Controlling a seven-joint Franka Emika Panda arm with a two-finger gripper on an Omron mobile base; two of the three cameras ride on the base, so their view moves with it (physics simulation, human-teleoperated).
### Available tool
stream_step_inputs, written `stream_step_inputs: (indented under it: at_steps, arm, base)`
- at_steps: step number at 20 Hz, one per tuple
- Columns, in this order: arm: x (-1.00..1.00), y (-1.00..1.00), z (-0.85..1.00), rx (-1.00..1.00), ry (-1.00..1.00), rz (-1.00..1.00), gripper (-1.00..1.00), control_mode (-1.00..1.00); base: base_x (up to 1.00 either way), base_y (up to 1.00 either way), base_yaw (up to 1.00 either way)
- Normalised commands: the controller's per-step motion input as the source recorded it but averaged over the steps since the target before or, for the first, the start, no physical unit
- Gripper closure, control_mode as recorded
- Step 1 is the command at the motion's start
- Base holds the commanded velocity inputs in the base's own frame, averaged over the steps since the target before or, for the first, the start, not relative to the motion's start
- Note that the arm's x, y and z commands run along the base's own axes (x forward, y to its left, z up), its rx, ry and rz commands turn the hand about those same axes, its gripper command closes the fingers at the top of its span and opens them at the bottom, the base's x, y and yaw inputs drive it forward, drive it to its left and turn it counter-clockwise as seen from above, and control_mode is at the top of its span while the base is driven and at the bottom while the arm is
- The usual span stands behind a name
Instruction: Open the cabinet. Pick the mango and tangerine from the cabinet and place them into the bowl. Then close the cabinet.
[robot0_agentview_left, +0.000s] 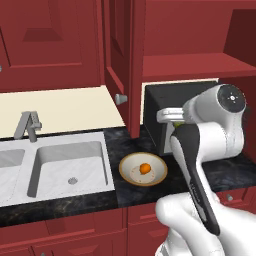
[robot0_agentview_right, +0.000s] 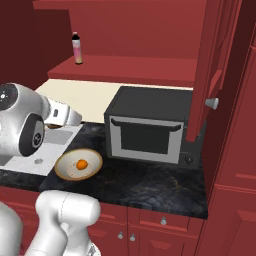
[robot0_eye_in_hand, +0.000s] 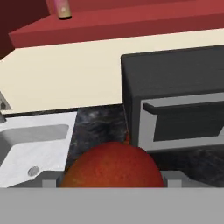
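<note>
The gripper (robot0_eye_in_hand: 113, 181) is closed around the mango (robot0_eye_in_hand: 113, 166), whose red skin bulges between the 2 fingertips in the hand view, above the dark table (robot0_agentview_left: 125, 145) near the microwave (robot0_agentview_right: 150, 127). The tangerine (robot0_agentview_left: 145, 168) already lies in the bowl (robot0_agentview_left: 131, 175), just left of the microwave and beside the sink (robot0_agentview_left: 55, 165). The cabinet (robot0_agentview_right: 210, 70) stands open. The step in hand appears to be carrying the mango to the bowl; next, the arm likely needs to lower over the bowl, release beside the tangerine, then shut the doors.
</note>
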Motion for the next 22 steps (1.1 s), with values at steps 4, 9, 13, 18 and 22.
stream_step_inputs:
  at_steps: [4, 9, 13, 18, 22]
  arm:
    - [-0.50, 0.01, -0.76, 0.00, 0.16, 0.00, 1.00, -1.00]
    - [-0.02, 0.01, -0.95, 0.01, 0.24, 0.00, 1.00, -1.00]
    - [0.23, 0.06, -0.79, 0.00, 0.19, 0.03, 1.00, -1.00]
    - [0.58, 0.01, -0.20, -0.05, 0.00, 0.00, 1.00, -1.00]
    - [0.68, 0.19, -0.67, -0.07, -0.07, 0.00, 1.00, -1.00]
  base:
    - [0.00, 0.00, 0.00]
    - [0.00, 0.00, 0.00]
    - [0.00, 0.00, 0.00]
    - [0.00, 0.00, 0.00]
    - [0.00, 0.00, 0.00]
